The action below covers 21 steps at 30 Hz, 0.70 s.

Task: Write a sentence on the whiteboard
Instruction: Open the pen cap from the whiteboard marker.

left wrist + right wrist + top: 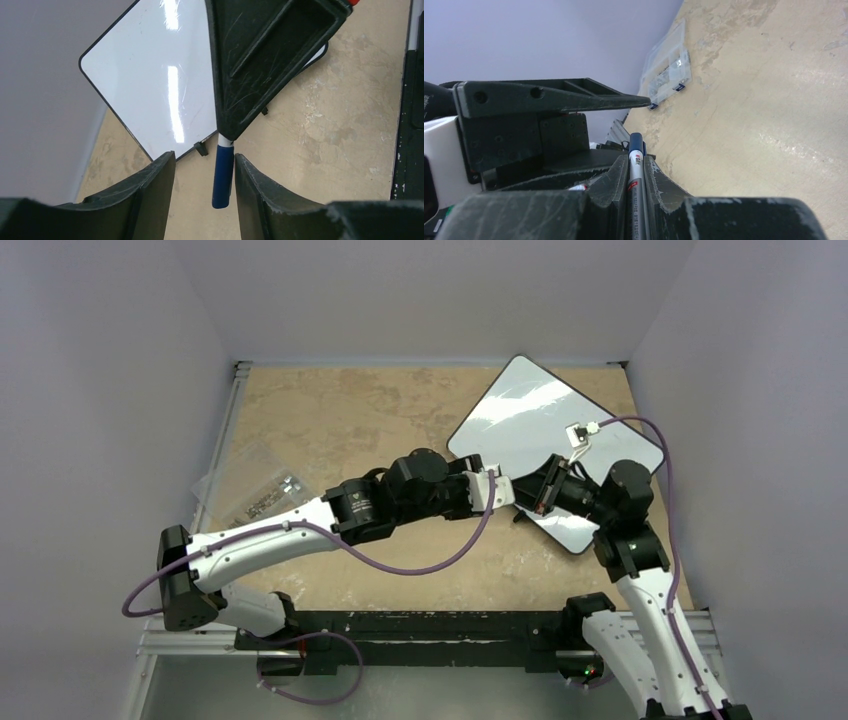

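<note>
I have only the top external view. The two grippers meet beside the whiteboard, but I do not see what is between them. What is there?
Observer: A marker. The right wrist view shows the right gripper shut on its white barrel.
Operator: Does the left gripper hold it too?
Observer: No. In the left wrist view the left gripper is open. The blue cap lies between its fingers, with a clear gap on one side.
Operator: Is the cap on the marker?
Observer: Yes. In the left wrist view it sits on the end of the barrel, so the tip is covered.
</note>
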### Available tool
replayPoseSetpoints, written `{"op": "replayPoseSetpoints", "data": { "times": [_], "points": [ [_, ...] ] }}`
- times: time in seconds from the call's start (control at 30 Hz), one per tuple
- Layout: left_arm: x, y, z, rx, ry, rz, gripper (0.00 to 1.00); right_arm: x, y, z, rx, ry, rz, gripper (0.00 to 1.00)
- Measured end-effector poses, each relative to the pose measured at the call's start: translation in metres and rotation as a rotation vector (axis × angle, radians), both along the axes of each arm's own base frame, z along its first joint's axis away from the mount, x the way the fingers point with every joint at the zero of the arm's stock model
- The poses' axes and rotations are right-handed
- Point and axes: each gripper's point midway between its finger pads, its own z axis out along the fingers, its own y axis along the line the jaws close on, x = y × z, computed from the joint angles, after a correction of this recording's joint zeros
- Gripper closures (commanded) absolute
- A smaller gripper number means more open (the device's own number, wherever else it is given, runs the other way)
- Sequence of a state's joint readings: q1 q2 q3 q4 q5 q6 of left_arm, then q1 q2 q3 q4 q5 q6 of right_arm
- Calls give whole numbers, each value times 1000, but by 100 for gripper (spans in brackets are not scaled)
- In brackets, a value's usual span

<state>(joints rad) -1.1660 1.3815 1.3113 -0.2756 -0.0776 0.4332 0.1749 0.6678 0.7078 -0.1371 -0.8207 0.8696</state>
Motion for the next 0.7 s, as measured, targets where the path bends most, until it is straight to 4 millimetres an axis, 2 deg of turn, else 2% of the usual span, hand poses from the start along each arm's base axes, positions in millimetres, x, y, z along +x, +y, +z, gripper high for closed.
{"op": "replayPoseSetpoints", "data": {
  "times": [0.17, 0.23, 0.5, 0.7],
  "points": [
    [4, 6, -6, 10, 34, 30, 59, -2, -1, 3, 1, -10, -3, 100],
    [5, 8, -8, 17, 45, 37, 63, -2, -1, 5, 1, -12, -2, 100],
    [0, 7, -12, 16, 81, 3, 100, -1, -2, 13, 2, -40, -18, 100],
    [-4, 5, -13, 18, 88, -26, 100, -1, -2, 14, 3, -43, -18, 100]
  ]
}}
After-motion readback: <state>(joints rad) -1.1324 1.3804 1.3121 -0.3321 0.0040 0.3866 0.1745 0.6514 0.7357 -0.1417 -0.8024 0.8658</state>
